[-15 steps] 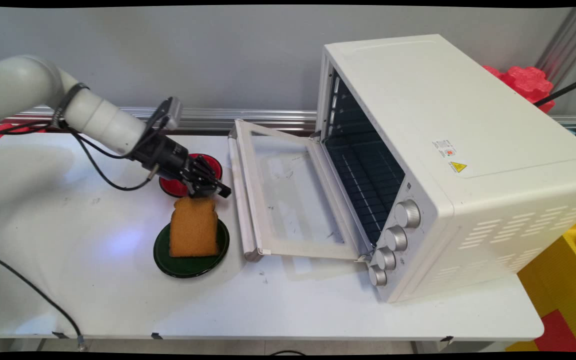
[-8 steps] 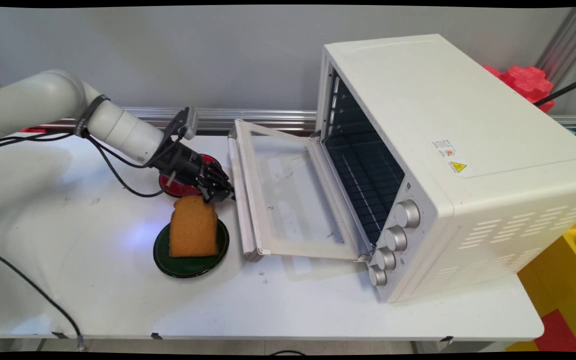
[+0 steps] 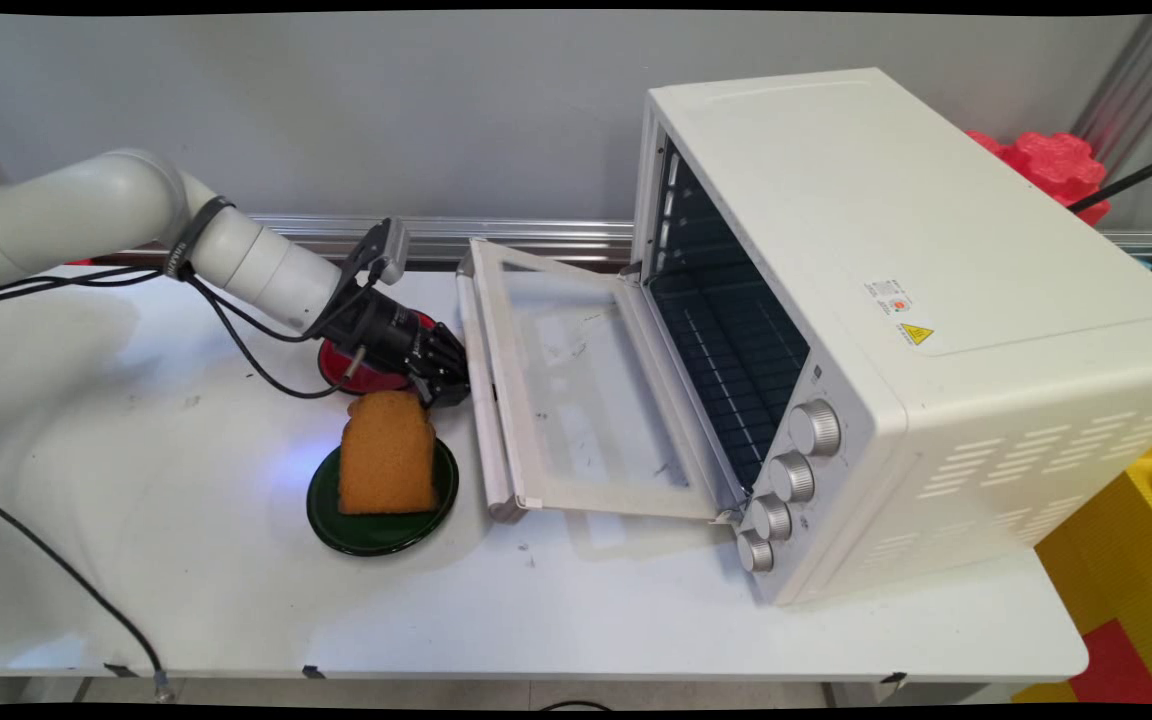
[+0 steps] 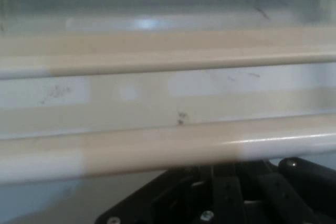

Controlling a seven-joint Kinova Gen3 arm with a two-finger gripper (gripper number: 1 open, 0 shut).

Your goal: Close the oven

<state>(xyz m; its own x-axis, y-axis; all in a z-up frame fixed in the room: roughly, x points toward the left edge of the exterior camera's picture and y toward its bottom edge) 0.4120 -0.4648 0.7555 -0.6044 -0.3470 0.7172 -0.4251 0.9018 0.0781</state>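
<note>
On green plate: toast; tool by oven door handle.

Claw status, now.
Claw: cannot be told whether open or closed; it is at the oven door's handle, just past the toast.

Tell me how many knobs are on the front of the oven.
4. They run in a slanted column at the oven's near front corner: top knob, second knob, third knob, bottom knob. None looks hidden.
</note>
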